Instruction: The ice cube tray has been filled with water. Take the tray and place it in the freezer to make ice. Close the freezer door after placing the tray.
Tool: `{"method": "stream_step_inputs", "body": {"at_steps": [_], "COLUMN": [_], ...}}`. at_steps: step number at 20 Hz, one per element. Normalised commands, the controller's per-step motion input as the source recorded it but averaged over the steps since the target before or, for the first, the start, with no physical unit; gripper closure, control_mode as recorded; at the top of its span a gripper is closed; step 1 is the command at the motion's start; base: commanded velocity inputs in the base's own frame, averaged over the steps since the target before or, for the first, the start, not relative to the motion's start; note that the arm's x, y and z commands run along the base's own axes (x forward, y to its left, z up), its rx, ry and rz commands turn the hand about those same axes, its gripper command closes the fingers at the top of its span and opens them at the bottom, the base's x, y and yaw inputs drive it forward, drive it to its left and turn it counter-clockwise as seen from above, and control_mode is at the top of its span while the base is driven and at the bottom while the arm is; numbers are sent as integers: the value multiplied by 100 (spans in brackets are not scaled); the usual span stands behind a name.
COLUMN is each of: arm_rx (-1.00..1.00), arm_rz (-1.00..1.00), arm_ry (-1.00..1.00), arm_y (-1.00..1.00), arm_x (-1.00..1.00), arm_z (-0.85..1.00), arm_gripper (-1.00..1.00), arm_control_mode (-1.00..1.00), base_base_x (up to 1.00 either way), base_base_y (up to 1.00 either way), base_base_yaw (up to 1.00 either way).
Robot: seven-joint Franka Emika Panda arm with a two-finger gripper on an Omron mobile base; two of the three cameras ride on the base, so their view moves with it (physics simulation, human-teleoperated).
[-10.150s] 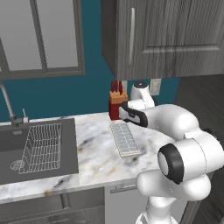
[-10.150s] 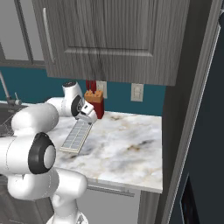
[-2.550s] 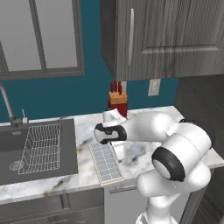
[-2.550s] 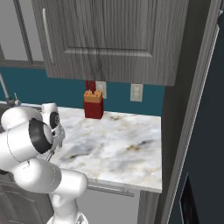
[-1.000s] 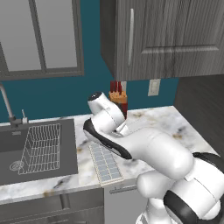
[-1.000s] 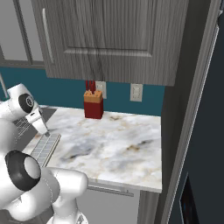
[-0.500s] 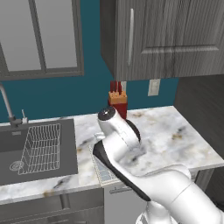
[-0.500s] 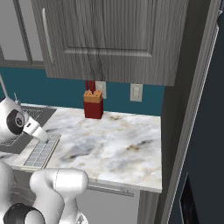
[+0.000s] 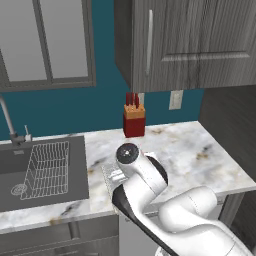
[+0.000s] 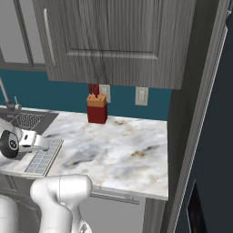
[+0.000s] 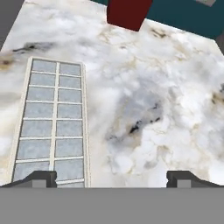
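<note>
Ice cube tray (image 11: pixel 50 122): lies flat on the marble tabletop (image 10: pixel 123 150), near its front edge and toward the sink side; its grid of cells shows in the hand view.
Jaws: the gripper (image 11: pixel 109 177) hovers above the tabletop with its tips spread wide, holding nothing; the left tip sits over the tray's near end, the right tip over bare marble.
Knife block (image 9: pixel 134 120): red, upright at the back of the tabletop against the teal wall.
Sink (image 9: pixel 15 170): left of the tabletop, with a wire dish rack (image 9: pixel 47 167) in it.
Freezer door (image 10: pixel 207 150): slate-blue, at the right edge of the right base view.
</note>
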Motion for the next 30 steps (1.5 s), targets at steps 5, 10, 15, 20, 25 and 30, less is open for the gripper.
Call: {"method": "stream_step_inputs", "body": {"at_steps": [5, 10, 15, 20, 25, 30], "arm_rx": [-23, -32, -32, -24, -18, -13], "arm_rz": [21, 6, 1, 0, 0, 0], "arm_ry": [0, 6, 6, 7, 1, 0], "arm_y": [43, 60, 39, 13, 5, 9], "arm_x": [-3, 0, 0, 0, 0, 0], "arm_z": [0, -12, -29, -35, -34, -30], "arm_gripper": [-100, -100, -100, -100, -100, -100], "arm_control_mode": [-100, -100, -100, -100, -100, -100], "base_base_x": [0, 0, 0, 0, 0, 0], "base_base_y": [0, 0, 0, 0, 0, 0], "base_base_yaw": [0, 0, 0, 0, 0, 0]}}
